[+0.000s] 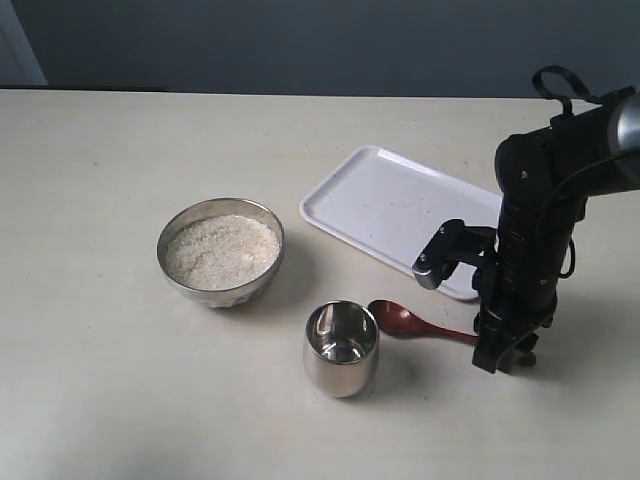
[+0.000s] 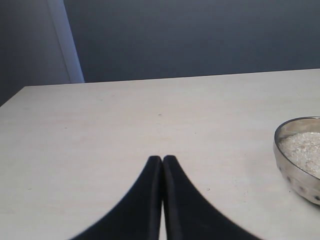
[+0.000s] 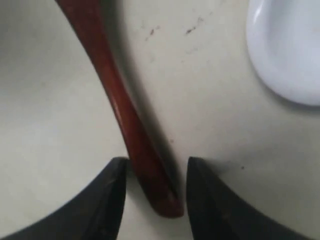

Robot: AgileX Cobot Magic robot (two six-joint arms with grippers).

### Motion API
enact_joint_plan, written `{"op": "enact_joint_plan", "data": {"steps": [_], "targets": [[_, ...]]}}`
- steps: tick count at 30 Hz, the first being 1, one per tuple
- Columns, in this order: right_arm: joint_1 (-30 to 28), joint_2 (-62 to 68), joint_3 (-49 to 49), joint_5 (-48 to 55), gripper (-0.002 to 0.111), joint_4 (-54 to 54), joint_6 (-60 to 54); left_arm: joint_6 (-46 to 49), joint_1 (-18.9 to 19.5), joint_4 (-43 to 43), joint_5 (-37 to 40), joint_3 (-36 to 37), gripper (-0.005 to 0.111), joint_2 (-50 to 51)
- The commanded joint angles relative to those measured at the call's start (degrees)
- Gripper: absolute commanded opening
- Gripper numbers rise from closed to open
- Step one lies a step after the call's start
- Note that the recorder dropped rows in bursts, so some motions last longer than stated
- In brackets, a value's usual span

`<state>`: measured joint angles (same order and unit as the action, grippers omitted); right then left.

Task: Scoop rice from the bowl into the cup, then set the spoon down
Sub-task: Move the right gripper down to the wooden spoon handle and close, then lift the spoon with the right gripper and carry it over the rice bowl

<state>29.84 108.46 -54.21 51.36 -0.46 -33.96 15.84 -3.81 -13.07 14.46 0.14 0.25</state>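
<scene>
On the table, the spoon point(image 1: 412, 323) lies at the cup's point(image 1: 341, 348) 3 o'clock, with the bowl point(image 1: 215, 296) of rice point(image 1: 222, 250) at the cup's 10 o'clock. The right pincer point(image 3: 156, 162) stands parted astride the handle end. The left pincer point(image 2: 162, 159) is closed and empty.

bowl point(image 2: 296, 169) cropped, spoon point(image 1: 400, 320) handle end in plain view
</scene>
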Motion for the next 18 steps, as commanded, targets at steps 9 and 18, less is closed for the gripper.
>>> {"op": "enact_joint_plan", "data": {"steps": [9, 18], "targets": [[0.17, 1.54, 0.19, 0.15, 0.000, -0.30, -0.13, -0.27, 0.27, 0.25, -0.67, -0.14, 0.001, -0.25], [0.26, -2.51, 0.19, 3.16, 0.000, 0.12, -0.13, -0.27, 0.27, 0.25, -0.67, -0.14, 0.001, -0.25]]}}
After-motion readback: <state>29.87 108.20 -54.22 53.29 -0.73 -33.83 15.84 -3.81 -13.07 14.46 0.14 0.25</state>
